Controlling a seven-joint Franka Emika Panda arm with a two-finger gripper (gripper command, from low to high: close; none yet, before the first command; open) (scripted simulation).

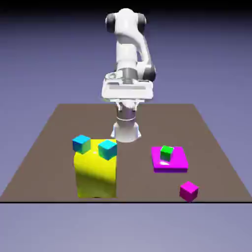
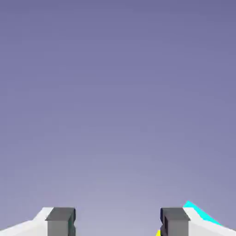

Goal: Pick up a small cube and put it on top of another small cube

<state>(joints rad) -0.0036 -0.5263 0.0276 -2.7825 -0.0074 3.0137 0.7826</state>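
The end effector [image 2: 118, 222] is being held wide apart with nothing between its fingertips [image 2: 60, 221]; only the blue-violet backdrop [image 2: 118, 92] is being shown ahead of it. On the brown table [image 1: 54, 133], the small cube [image 1: 188, 191] is lying alone near the front edge, at the exterior view's right, just in front of the magenta slab [image 1: 179, 162] carrying a green cube [image 1: 167, 153]. Two cyan cubes [image 1: 81, 143] are being carried at a yellow block [image 1: 96, 174].

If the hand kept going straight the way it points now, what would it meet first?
Probably nothing. The hand view shows only plain backdrop ahead of the open hand; a sliver of cyan cube and yellow block sits off to one side, by one fingertip. Depth is hard to judge.
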